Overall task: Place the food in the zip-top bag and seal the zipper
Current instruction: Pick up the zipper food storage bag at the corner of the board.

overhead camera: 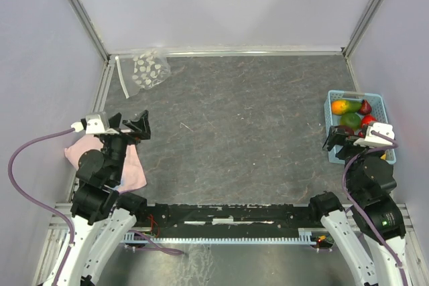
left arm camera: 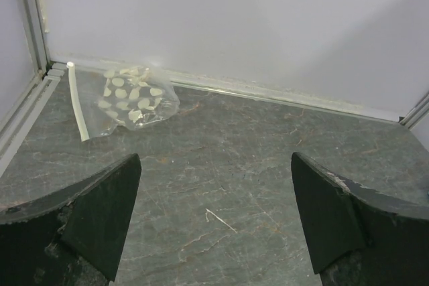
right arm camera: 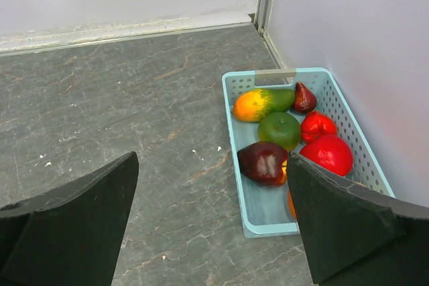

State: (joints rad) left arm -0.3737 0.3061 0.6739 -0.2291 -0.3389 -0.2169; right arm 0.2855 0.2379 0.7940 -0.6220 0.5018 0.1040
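Above the grey stone-patterned desk (overhead camera: 255, 132), left gripper (overhead camera: 131, 125) and right gripper (overhead camera: 342, 140) are hovering, jaws apart and empty, next likely picking glossy multicoloured fruits (right arm camera: 278, 128) from light-blue perforated plastic basket (right arm camera: 258, 202).

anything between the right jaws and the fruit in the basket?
Nothing visible. The fruit lies uncovered in the open-topped blue basket. Only the basket's low walls ring it, so the open right jaws should be free to come in from above.

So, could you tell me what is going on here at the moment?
No fruit has been bagged yet. The left gripper is open, facing the zip-top bag lying flat by the far wall. The right gripper is open too, facing the basket where the fruits sit. Neither gripper holds anything.
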